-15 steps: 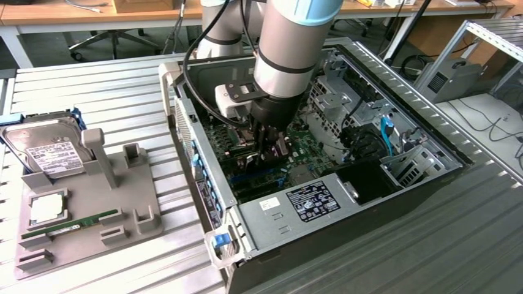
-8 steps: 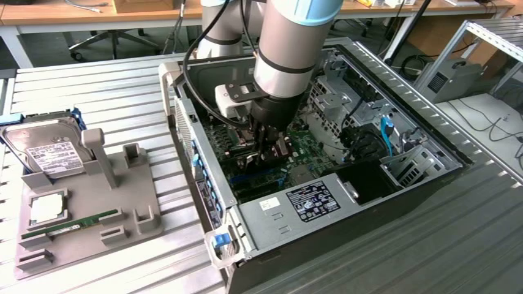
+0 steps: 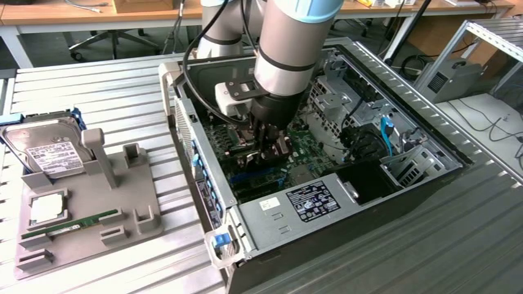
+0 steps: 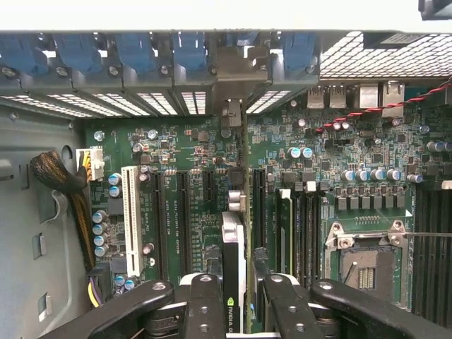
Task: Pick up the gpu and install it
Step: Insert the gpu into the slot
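The fingers [image 4: 205, 311] press narrowly on both faces of the gpu [image 4: 234, 282], holding it edge-on and upright above the motherboard [image 4: 353, 205], in line with its black expansion slots. The gripper [image 3: 268, 147] reaches down inside the open computer case [image 3: 392, 202]; beside the case, a grey fixture tray [image 3: 90, 226] carries a hard drive [image 3: 49, 150]

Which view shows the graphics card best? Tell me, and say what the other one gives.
The wrist view: the graphics card stands edge-on between the gripper fingers, over the green board's slots. In the exterior view the arm and gripper reach down into the open computer case, hiding most of the card.
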Controlling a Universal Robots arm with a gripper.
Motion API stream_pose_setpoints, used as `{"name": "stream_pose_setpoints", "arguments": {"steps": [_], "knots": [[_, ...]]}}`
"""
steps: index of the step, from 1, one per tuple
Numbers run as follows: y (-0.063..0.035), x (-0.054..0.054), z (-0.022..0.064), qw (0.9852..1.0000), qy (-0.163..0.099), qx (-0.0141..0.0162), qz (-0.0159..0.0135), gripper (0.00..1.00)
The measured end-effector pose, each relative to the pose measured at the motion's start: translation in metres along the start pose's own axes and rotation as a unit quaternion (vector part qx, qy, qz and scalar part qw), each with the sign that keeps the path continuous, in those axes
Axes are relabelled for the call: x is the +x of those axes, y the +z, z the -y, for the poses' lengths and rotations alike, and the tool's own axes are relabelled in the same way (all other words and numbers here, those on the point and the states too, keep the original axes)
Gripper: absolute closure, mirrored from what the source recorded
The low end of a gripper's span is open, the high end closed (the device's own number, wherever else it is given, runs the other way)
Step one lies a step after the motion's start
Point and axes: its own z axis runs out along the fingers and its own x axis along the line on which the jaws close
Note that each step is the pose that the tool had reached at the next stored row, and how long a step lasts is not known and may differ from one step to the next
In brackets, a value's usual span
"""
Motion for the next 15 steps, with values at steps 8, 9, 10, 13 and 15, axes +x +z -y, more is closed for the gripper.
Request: {"name": "stream_pose_setpoints", "arguments": {"steps": [8,9,10,13,15], "knots": [[0.0008,0.0001,0.0000,1.0000,0.000,-0.0001,-0.0001,0.73],[0.0017,0.0001,0.0000,1.0000,0.000,-0.0001,-0.0001,0.73],[0.0024,0.0002,0.0000,1.0000,0.000,-0.0001,-0.0001,0.73],[0.0047,0.0004,-0.0001,1.0000,0.000,-0.0001,-0.0002,0.73],[0.0051,0.0004,-0.0001,1.0000,0.000,-0.0001,-0.0003,0.73]]}}
